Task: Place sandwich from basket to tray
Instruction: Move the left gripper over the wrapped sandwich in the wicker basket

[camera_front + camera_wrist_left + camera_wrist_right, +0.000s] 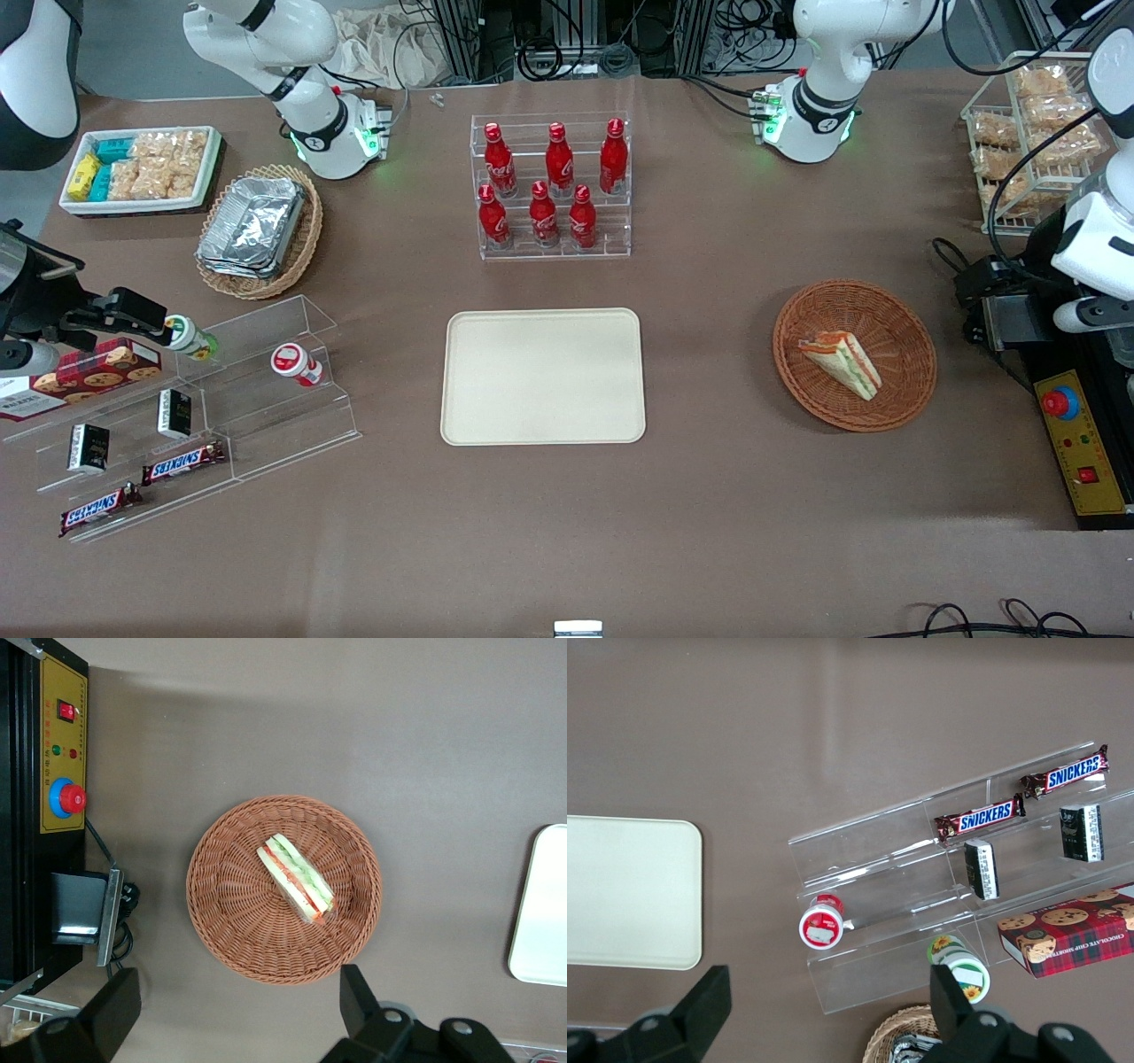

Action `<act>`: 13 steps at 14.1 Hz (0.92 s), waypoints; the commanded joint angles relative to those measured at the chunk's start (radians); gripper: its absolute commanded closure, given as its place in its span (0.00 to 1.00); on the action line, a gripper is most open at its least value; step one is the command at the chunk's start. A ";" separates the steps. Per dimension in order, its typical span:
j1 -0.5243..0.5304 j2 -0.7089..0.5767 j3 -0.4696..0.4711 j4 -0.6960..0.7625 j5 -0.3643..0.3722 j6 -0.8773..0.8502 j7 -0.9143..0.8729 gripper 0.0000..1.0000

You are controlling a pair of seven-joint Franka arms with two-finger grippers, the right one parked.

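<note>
The sandwich (pixel 842 361), a white bread wedge with orange and green filling, lies in the round reddish-brown wicker basket (pixel 899 323) toward the working arm's end of the table. The cream-beige tray (pixel 542 377) lies flat and bare at the table's middle. In the left wrist view the sandwich (pixel 297 879) lies in the middle of the basket (pixel 226 908), and an edge of the tray (pixel 545 912) shows. My left gripper (pixel 237 1005) hangs high above the table, open and empty. Its fingertips (pixel 356 992) show just off the basket's rim, apart from it.
A black and yellow control box with a red stop button (pixel 1074 434) stands beside the basket. A rack of red bottles (pixel 554 186) stands farther from the front camera than the tray. A tan basket of foil trays (pixel 257 230), a white snack bin (pixel 142 168) and acrylic snack shelves (pixel 177 408) lie toward the parked arm's end.
</note>
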 commanded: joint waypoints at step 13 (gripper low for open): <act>-0.021 -0.089 0.012 -0.256 -0.051 0.100 -0.164 0.00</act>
